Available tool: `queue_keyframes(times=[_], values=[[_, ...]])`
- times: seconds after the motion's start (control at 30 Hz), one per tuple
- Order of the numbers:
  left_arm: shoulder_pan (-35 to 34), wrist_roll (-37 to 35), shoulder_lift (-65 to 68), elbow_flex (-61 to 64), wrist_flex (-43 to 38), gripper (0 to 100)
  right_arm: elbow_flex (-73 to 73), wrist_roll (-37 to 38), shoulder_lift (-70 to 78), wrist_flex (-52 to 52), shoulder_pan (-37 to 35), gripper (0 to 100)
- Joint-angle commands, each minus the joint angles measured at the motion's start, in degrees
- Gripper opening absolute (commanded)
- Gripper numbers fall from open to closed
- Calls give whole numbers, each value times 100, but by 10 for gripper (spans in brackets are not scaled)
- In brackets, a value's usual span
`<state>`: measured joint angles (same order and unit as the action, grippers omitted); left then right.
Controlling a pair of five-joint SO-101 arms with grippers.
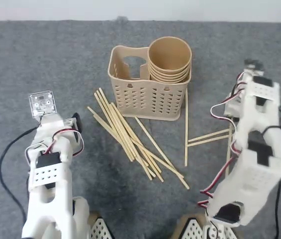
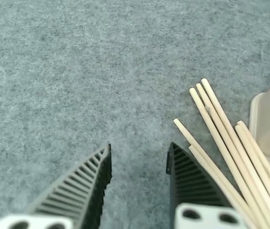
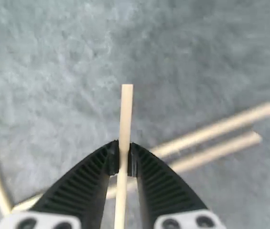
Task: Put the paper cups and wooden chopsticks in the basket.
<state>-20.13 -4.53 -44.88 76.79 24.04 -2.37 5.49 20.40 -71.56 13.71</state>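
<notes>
1. High view: the basket (image 1: 147,94) is seen upright at 12 o'clock from the middle of the desk (image 1: 55,59). The cups (image 1: 170,59) are nested in one stack inside the basket, in the compartment on its 3 o'clock side.
2. High view: a loose pile of chopsticks (image 1: 130,139) is spread flat on the desk from 7 to 5 o'clock of the basket, with the far ends near the basket's wall. A lone chopstick (image 1: 186,129) is laid along the 12-to-6 line at the basket's 5 o'clock corner. A pair (image 1: 209,138) is laid side by side at 4 o'clock of the basket, running from the lone chopstick toward the right arm (image 1: 254,149).
3. High view: the left arm (image 1: 50,169) is placed at 8 o'clock from the desk's middle, well apart from the basket. The right arm is placed at 4 o'clock.
4. Left wrist view: the left fingers (image 2: 94,183) are released and held wide apart over bare desk. The ends of several chopsticks are seen just beside one finger, and a corner of the basket is seen close past them.
5. Right wrist view: the right fingers (image 3: 107,164) are clenched on one held chopstick (image 3: 126,109), which is gripped so that a short length juts past the tips. The pair is seen lying on the desk beyond it, side by side.
</notes>
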Motion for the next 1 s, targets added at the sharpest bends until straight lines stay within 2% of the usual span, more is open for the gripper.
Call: queue_keyframes(times=[0.0, 0.17, 0.37, 0.53, 0.73, 0.97], values=[[-53, -53, -123, -84, -176, 184, -220, -62, -1376, -593, 119, 7], [-53, -53, -123, -84, -176, 184, -229, -26, -3064, -1024, -40, 7], [-53, -53, -123, -84, -176, 184, -229, -26, -5077, -734, -1191, 7], [-53, -53, -123, -84, -176, 184, -202, -26, -6299, 435, -2316, 7], [-53, -53, -123, -84, -176, 184, -193, -105, -6563, 2422, -3046, 8], [-62, -53, -123, -75, -176, 184, -193, -1670, -5684, 4207, -3468, 8]])
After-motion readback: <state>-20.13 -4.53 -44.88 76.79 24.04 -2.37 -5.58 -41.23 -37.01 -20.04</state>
